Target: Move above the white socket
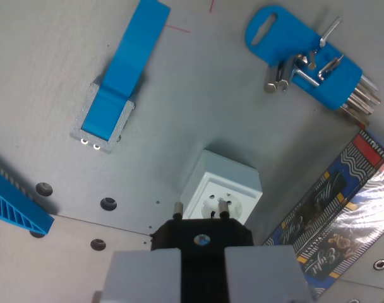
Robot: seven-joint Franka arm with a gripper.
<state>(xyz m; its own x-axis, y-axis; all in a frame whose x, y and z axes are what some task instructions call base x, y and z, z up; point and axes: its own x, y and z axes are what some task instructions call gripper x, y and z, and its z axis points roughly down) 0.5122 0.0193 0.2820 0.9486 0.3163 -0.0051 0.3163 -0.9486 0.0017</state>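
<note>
While the claw point(201, 243) grips a black plug point(201, 235) (two prongs pointing forward), the white socket point(221, 191) sits just beyond those prongs on the grey desk point(47, 76), low in the wrist view's centre.

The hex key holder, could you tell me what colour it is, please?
Blue hex key holder, clearest in the wrist view.

You're looking at a grey metal table point(47, 69). On it lie a white socket point(222, 189), a blue strap on a plate point(119, 79), a blue hex-key holder point(306, 60), a blue ribbed block point(15, 205) and a patterned packet point(343, 202).
</note>
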